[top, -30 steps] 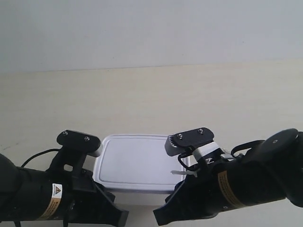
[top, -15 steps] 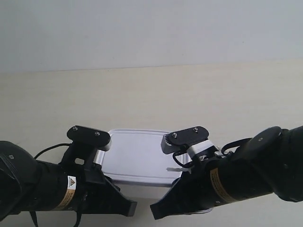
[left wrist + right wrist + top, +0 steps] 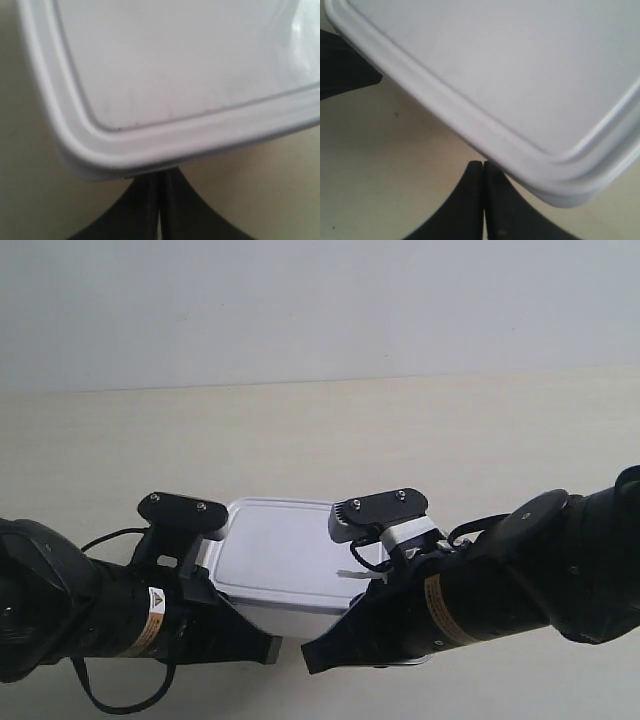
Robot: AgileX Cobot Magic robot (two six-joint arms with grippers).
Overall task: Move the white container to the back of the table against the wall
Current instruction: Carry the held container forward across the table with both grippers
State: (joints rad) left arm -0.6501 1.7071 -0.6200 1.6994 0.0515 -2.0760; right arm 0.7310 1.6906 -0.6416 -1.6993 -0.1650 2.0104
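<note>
The white container (image 3: 283,552) lies flat on the table (image 3: 420,440), lid up, well short of the wall (image 3: 320,300). Both arms reach in from the near side: my left arm (image 3: 90,615) at its near left corner, my right arm (image 3: 500,590) at its near right corner. The fingertips are visible at the ends of the arms in the exterior view. In the left wrist view my left gripper (image 3: 160,176) is shut, its tips tucked under the rim of the container (image 3: 180,75). My right gripper (image 3: 483,165) is shut too, tips touching the container's (image 3: 510,65) near edge.
Bare cream tabletop stretches from the container to the wall and out to both sides. The left gripper's black finger (image 3: 342,65) shows at the edge of the right wrist view, beside the container's other near corner.
The container has slid away from the camera toward the wall. Both arms have advanced with it and drawn closer together behind its near edge.
</note>
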